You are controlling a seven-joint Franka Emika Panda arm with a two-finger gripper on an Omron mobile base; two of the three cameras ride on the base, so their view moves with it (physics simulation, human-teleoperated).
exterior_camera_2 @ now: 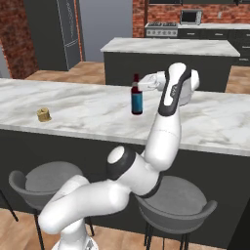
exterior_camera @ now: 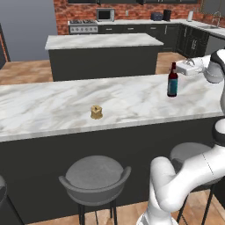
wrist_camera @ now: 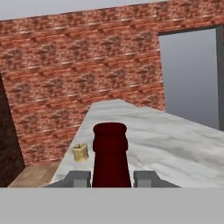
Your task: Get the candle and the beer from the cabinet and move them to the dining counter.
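Bottle: slim dark red-brown glass beer bottle with blue label point(exterior_camera: 172, 81) stands upright on the long white-grey veined marble dining counter point(exterior_camera: 52, 105), right part.
Gripper: two-finger gripper point(wrist_camera: 111, 178) pinches the bottle's neck.
Candle: squat tan-yellow candle point(exterior_camera: 96, 112) sits well left, near the front edge.

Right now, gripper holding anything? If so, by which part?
The gripper is shut on the beer, clamped at its neck; the bottle stands upright on the dining counter.

White rounded arm point(exterior_camera_2: 163, 132), dark joint bands.
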